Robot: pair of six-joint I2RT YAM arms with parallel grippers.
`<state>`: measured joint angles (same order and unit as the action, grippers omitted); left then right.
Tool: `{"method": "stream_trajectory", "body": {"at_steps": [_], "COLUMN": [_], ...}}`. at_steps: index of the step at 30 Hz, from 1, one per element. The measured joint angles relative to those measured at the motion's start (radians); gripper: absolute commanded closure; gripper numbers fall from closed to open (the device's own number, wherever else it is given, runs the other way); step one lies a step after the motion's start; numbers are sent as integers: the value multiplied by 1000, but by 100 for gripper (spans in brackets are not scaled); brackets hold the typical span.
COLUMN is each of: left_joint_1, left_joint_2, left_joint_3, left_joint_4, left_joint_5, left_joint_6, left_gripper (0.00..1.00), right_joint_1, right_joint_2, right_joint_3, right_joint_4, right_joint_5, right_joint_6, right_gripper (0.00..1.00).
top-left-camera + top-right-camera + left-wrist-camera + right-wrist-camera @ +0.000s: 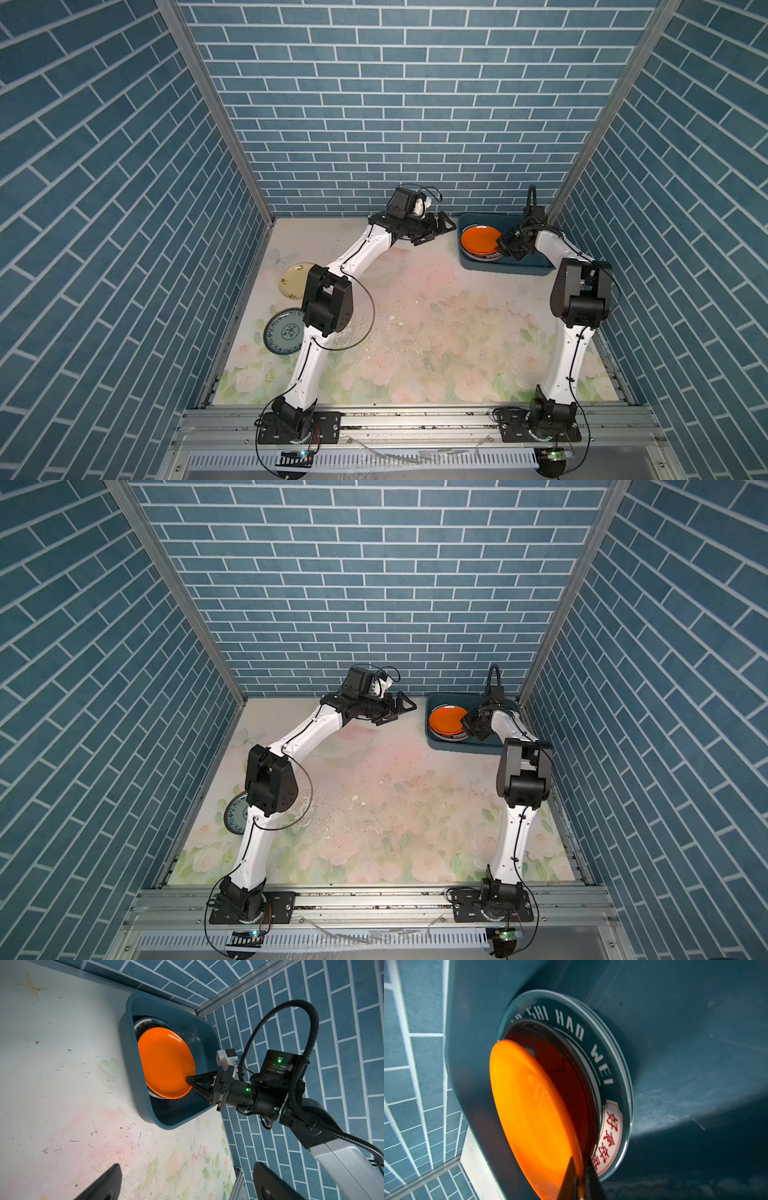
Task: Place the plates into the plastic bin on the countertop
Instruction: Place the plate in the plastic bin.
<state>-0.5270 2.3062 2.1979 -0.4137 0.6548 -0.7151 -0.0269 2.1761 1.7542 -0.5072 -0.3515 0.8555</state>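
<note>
Floral countertop (pixel 436 299) boxed by blue-brick walls (pixel 374 104). Orange plate (pixel 166 1064) held tilted, rim pinched by right gripper (pixel 188 1080); left gripper (pixel 434 232) spread, empty.

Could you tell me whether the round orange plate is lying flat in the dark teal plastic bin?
No, the orange plate is tilted above the dark-rimmed lettered plate, its rim pinched by the right gripper.

Walled on three sides by blue brick-pattern panels (pixel 374 104), joined at the back corners by slanting aluminium posts (pixel 218 112). Along the front, a grey metal rail (pixel 415 422); nearer the camera, a white slotted duct (pixel 232 460) and a small board lit green (pixel 552 456).
</note>
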Motion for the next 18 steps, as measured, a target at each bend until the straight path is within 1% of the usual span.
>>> {"method": "stream_trajectory", "body": {"at_steps": [5,7,8,13,15,18], "left_joint_1": [0,0,0,0,0,0], "left_joint_2": [7,8,7,7,7,7], "left_joint_3": [13,13,13,12,5,-16], "left_joint_4": [-4,-9,-10,-14,-9,1], "left_joint_5": [-10,-17,-21,-35,-38,-41], "left_joint_6": [-10,-11,-12,-19,-24,-33], "left_gripper": [0,0,0,0,0,0], "right_joint_1": [-10,-14,-14,-18,-18,-17], "right_joint_2": [25,42,45,45,45,44], "right_joint_3": [13,19,19,14,8,10], "right_joint_4": [15,23,27,32,35,38], "right_joint_5": [-3,-7,-11,-14,-16,-15], "right_joint_6": [-14,-16,-16,-35,-45,-53], "right_gripper": [100,95,92,66,59,52]}}
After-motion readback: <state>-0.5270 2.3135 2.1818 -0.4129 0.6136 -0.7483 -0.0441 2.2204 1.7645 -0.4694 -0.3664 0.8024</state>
